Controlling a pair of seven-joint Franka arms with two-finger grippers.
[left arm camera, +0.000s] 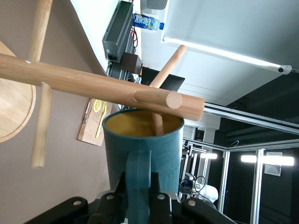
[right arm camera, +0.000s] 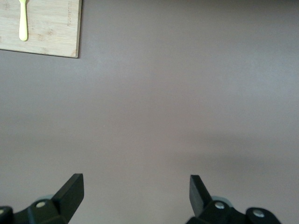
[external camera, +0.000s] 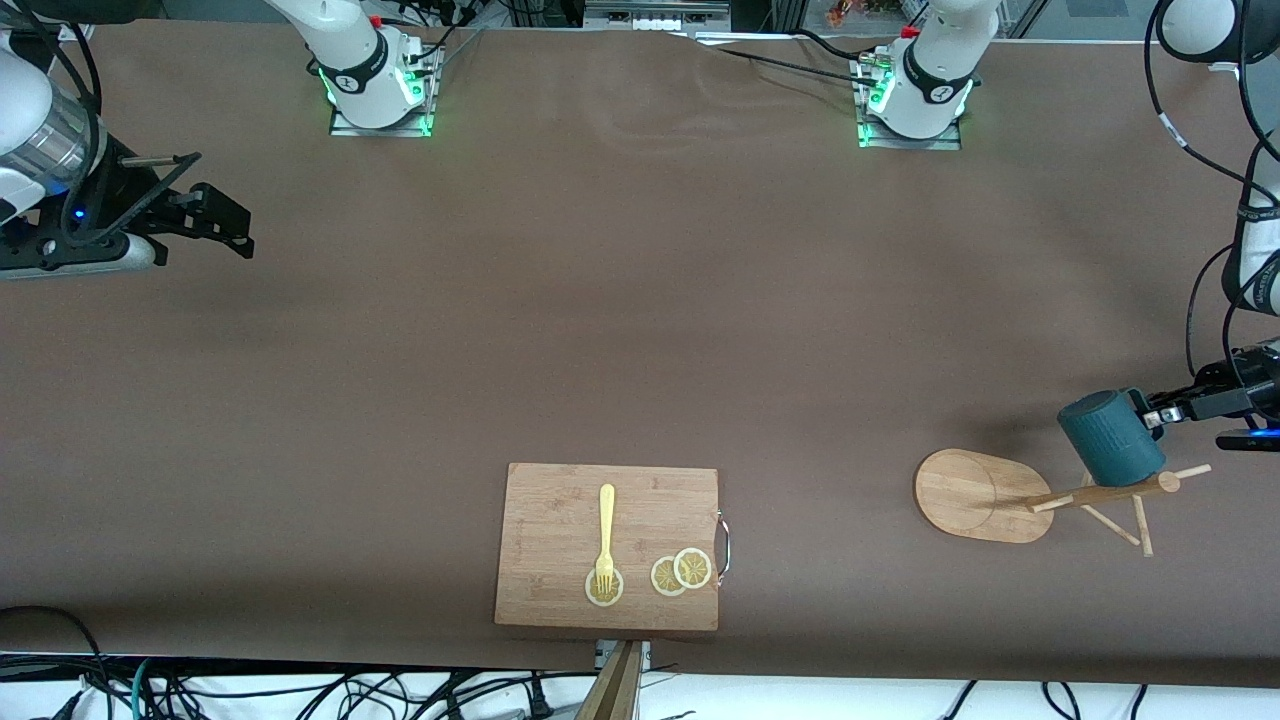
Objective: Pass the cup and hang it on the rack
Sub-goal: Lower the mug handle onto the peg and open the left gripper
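Note:
The dark teal cup [external camera: 1110,438] is in the air at the top of the bamboo rack [external camera: 1100,492], which stands on its oval base [external camera: 975,495] near the left arm's end of the table. My left gripper [external camera: 1150,415] is shut on the cup's loop handle [left arm camera: 138,168]. In the left wrist view the cup's [left arm camera: 173,149] yellow mouth sits just under the rack's post [left arm camera: 93,84], and one thin peg [left arm camera: 159,122] reaches down into the mouth. My right gripper [external camera: 225,225] is open and empty over bare table at the right arm's end; it also shows in the right wrist view [right arm camera: 135,186], where it waits.
A rectangular wooden cutting board [external camera: 560,530] lies near the table's front edge in the middle, with a yellow fork [external camera: 605,530] and lemon slices [external camera: 680,572] on it. The brown table [external camera: 640,330] spreads between the arms. Cables hang by the left arm.

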